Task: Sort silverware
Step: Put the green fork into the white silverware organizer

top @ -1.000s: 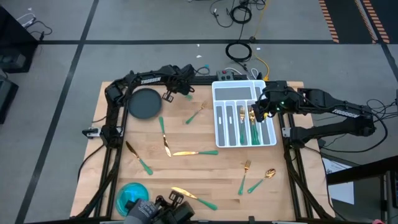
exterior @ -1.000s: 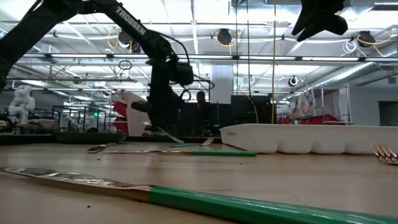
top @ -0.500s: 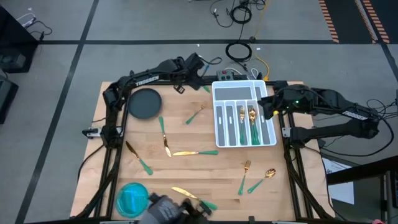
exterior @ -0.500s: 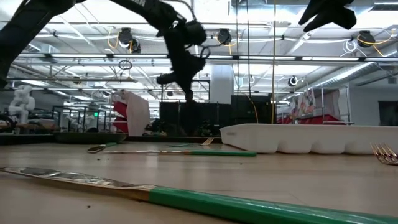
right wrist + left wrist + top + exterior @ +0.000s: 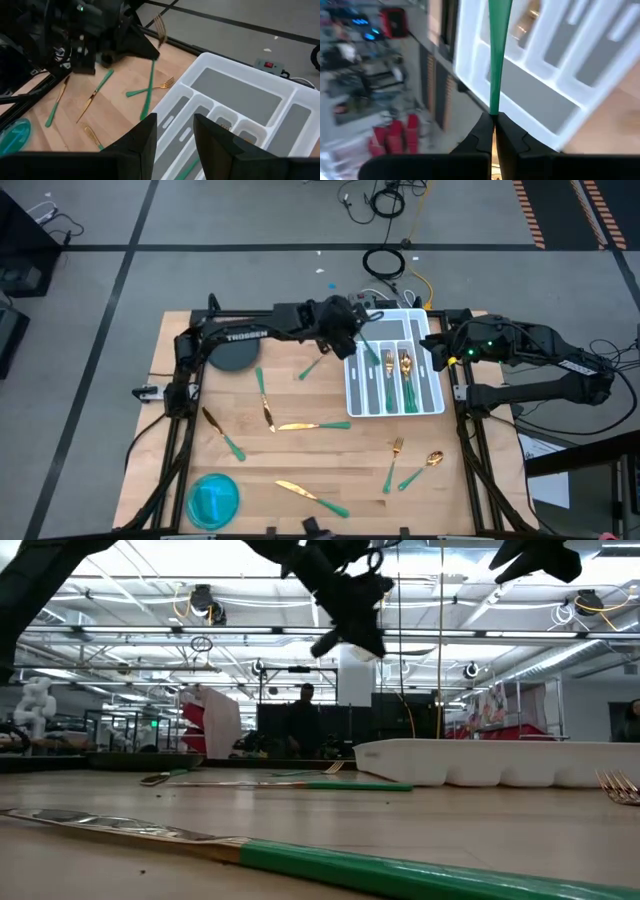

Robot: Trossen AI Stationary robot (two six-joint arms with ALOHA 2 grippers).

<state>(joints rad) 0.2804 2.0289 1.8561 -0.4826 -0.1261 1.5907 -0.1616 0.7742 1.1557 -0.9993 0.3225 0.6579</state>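
One fork [image 5: 151, 75] pinched in left hand [image 5: 352, 338] over white tray [image 5: 432, 402]; right hand [image 5: 432, 352] half spread, empty, beside tray.

The table [image 5: 300, 450] is pale wood with a visible grain and a matt finish. The tray [image 5: 352, 380] looks like smooth white plastic, slightly glossy, with matt grey floors in its slots. The silverware [image 5: 312, 424] has shiny gold metal heads and smooth green handles that look like plastic. The round plate [image 5: 225, 358] is dark and matt, the bowl [image 5: 214, 499] is clear blue plastic
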